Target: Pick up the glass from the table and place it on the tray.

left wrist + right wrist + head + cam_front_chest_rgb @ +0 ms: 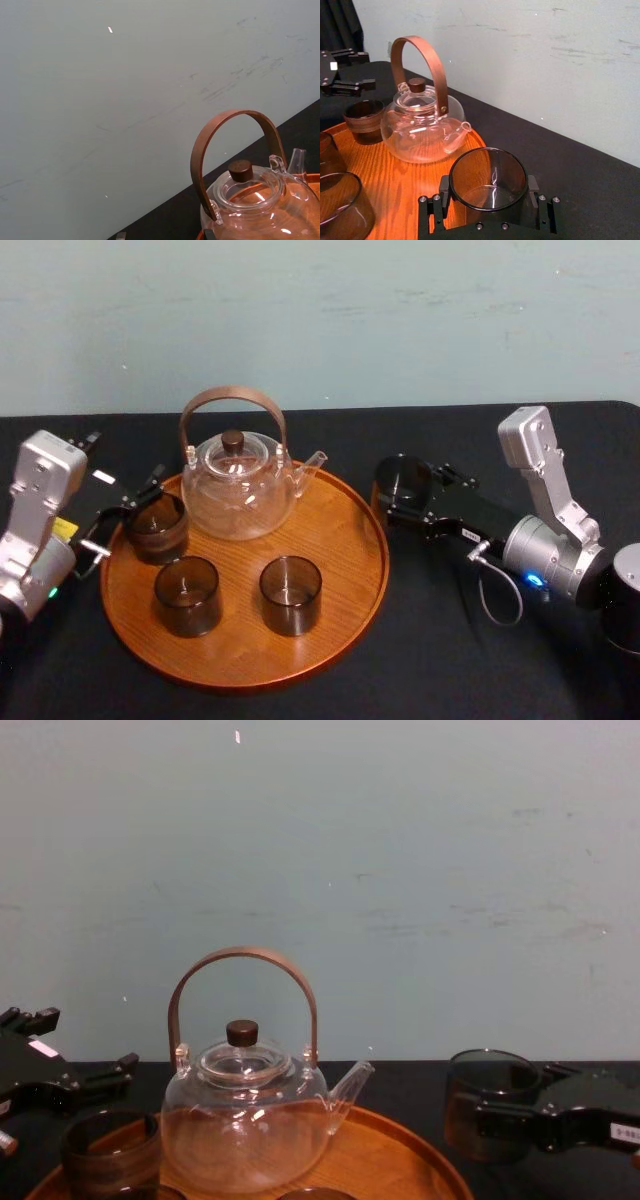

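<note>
the right gripper (412, 492) is clamping its fingers on either side of a smoky dark cylindrical glass tumbler (400, 478), which is sitting just beside the right rim of the large round orange-brown wooden tray (345, 540), over the table and not yet over the wood. i cannot tell whether its base is touching the cloth.

judging from this, the carry is what is coming next. the tumbler is needing enough height to be clearing the low rim, and it should be staying upright while travelling toward the bare wood on the tray's right side. that patch is lying between the spout of the clear glass teapot with the bent brown handle (240, 490) and the front-right smoky tumbler (290, 595), so the approach is wanting to be slow and the release low.

the left gripper (122, 510) is waiting with fingers apart, just beside another smoky tumbler (157, 527) on the tray's left.

a black cloth (440, 660) is covering the table, and a scuffed pale blue-green wall (320, 320) is standing behind.
</note>
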Controlling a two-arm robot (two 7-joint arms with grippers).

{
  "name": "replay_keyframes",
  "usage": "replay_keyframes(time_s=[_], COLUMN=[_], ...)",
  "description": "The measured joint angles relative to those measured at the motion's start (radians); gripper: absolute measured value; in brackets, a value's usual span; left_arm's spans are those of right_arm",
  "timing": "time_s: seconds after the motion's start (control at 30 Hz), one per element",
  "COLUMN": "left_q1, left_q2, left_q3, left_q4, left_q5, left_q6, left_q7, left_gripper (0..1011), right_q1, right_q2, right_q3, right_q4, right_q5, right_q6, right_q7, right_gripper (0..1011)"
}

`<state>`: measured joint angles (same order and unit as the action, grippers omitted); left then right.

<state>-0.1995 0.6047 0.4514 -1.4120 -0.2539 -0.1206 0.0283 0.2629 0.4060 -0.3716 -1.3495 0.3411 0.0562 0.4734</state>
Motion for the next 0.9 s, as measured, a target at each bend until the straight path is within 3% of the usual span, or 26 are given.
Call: replay_keyframes(time_s=[0.5,0.9], left_q1=[0.000,0.000], left_q2=[0.000,0.000], left_q3=[0.000,0.000], left_q4=[0.000,0.000], left_q5=[0.000,0.000], left_q6=[0.000,0.000], left_q7=[0.000,0.000], left_gripper=[1001,1001], right_q1=[0.024,0.064], right_q2=[0.015,-0.010], right_q3=[-0.046,-0.082], right_q4=[-0.040,0.013], right_q5=[-0.012,-0.035], right_q6=[0.044,0.019], right_q7=[0.009,0.021], right_gripper=[903,903])
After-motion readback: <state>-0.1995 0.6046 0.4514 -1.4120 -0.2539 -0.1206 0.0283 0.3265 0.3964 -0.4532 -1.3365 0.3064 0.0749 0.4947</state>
